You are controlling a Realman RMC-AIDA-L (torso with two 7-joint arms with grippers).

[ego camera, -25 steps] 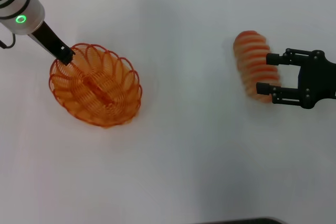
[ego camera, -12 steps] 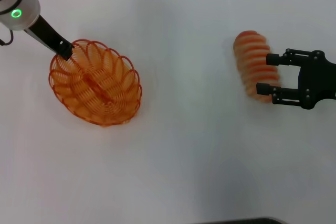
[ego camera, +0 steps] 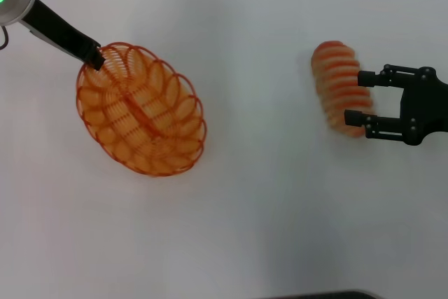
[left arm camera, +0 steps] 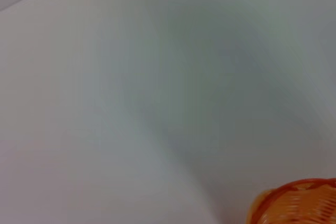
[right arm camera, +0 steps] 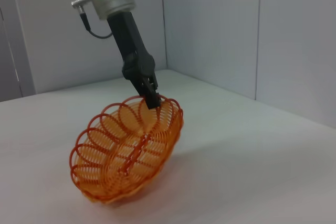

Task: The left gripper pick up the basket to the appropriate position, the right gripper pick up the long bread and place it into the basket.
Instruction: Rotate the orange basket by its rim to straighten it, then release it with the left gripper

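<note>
Clearly the left gripper [right arm camera: 152, 98] has its jaws pinched on the basket [ego camera: 140, 108] rim, and the light, stiff wire hangs tilted off the counter [ego camera: 266, 229]. The right gripper [ego camera: 355, 98] spreads wide jaws above the right edge of the long bread [ego camera: 338, 83]; it's probably soft, so grip mid-length gently.

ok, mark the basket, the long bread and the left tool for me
basket [ego camera: 143, 120], head view, middle of the wire bowl.
long bread [ego camera: 337, 83], head view, ridged top surface.
left tool [right arm camera: 151, 95], right wrist view, tips clamped on the basket rim.
</note>
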